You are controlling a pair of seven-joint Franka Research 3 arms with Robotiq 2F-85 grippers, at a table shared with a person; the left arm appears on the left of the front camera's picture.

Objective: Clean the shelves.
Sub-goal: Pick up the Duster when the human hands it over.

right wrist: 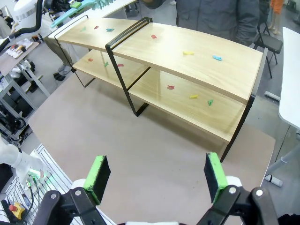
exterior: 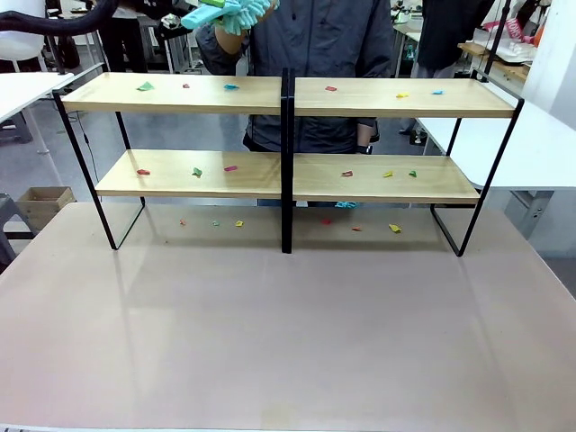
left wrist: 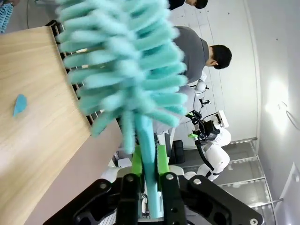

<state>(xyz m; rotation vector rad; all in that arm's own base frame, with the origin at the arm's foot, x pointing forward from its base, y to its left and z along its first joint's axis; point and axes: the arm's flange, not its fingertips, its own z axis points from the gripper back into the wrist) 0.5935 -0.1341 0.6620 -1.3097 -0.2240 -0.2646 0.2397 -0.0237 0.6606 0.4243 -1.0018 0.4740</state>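
**Duster in grip, sweeping not yet begun**

Front view: the shelves [exterior: 288,94] stand across the far half of the table [exterior: 288,342]. Coloured scraps [exterior: 146,86] are dotted over both boards and on the table beneath them. A teal duster [exterior: 236,13] hangs above the left half of the upper board, in front of a person. By the look of it no board is swept, so the next move calls for lowering the fluffy head onto the upper board and brushing the scraps off.

Left wrist view: the left tool [left wrist: 150,161] is clenched on the duster's handle, with a green pad on either side. A blue scrap [left wrist: 19,104] lies on the board beside the head.

Right wrist view: the right tool [right wrist: 157,176] is released, jaws wide and holding nothing, above the table and well apart from the shelves.
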